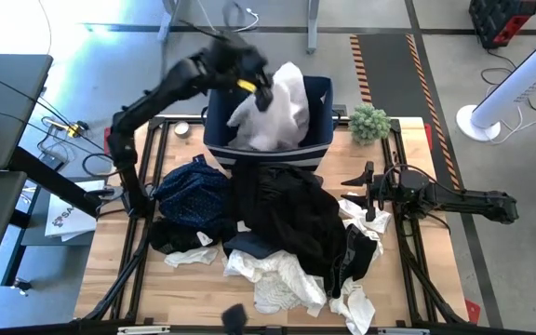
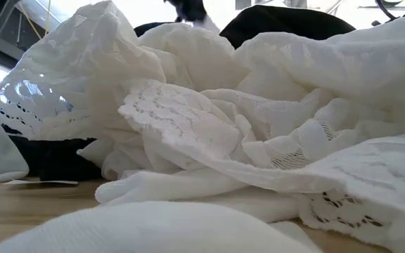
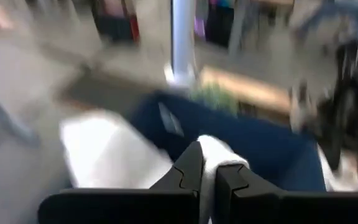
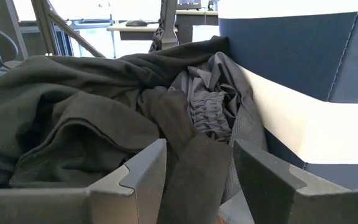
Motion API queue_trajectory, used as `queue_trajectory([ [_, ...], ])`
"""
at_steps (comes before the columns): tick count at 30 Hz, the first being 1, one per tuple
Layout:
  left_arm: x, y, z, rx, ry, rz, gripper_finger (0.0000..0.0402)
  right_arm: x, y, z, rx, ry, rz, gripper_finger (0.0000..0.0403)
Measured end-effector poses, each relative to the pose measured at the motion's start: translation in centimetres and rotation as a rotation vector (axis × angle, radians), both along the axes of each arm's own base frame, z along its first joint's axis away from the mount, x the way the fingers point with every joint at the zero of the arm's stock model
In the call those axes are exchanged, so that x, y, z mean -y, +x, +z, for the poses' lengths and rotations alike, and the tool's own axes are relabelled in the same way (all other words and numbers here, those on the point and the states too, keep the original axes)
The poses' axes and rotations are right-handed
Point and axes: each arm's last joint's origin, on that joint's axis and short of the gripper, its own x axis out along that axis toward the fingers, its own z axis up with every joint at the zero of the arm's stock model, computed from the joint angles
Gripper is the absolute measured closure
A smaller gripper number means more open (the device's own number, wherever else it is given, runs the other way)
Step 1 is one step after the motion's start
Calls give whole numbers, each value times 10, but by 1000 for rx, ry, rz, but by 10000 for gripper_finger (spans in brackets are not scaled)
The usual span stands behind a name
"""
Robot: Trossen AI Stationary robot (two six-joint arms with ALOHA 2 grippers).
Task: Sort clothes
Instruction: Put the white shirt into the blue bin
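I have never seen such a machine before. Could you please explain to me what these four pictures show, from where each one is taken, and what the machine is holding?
This is a robot with two dark arms at a wooden table, sorting clothes. The high view looks down at a slant. There, the left gripper holds a white shirt over a dark blue bin. The left wrist view, taken from that arm, shows the white cloth pinched between its fingers. The right gripper rests open beside the big black garment; its wrist view looks at that black fabric up close. A navy dotted garment and white lacy clothes also lie on the table. The low view sits at table height, so the white clothes fill it.
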Motion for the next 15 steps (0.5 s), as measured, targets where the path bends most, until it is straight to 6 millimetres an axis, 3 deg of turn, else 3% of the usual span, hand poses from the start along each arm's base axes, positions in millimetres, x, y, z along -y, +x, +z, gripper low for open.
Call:
queue_trajectory([
  [4, 0, 20, -65, -246, -244, -51, 380, 0, 0, 0, 0, 0, 1, 219],
  [6, 0, 24, -82, -301, -356, -59, 356, 0, 0, 0, 0, 0, 0, 219],
  [10, -2, 19, -67, -236, -450, -73, 305, 0, 0, 0, 0, 0, 0, 219],
  [15, -2, 5, -15, -113, -311, -18, 275, 0, 0, 0, 0, 0, 0, 219],
])
